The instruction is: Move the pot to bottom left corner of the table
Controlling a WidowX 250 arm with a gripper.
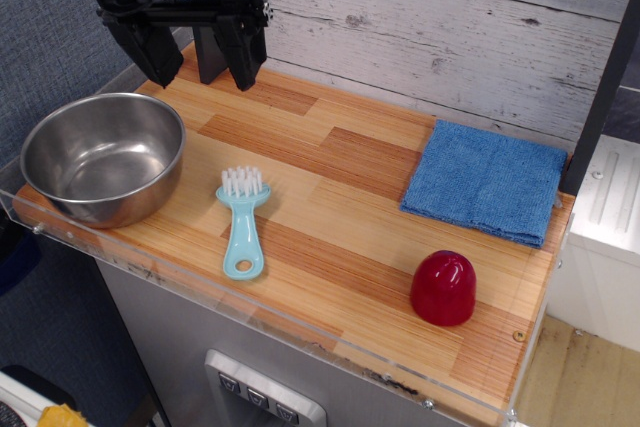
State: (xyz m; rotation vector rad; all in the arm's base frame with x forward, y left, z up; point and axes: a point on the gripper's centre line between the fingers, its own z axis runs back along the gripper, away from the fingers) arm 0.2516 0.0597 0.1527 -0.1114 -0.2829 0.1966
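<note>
The shiny steel pot (103, 156) stands upright and empty at the near left corner of the wooden table (340, 197), close to the clear acrylic edge. My black gripper (200, 62) hangs above the table's far left part, behind the pot and apart from it. Its two fingers (243, 55) are spread wide with nothing between them.
A light blue brush (242, 222) lies just right of the pot, bristles pointing away. A small red dome (443, 288) stands near the front right. A folded blue cloth (487, 180) lies at the back right. A white plank wall runs behind the table.
</note>
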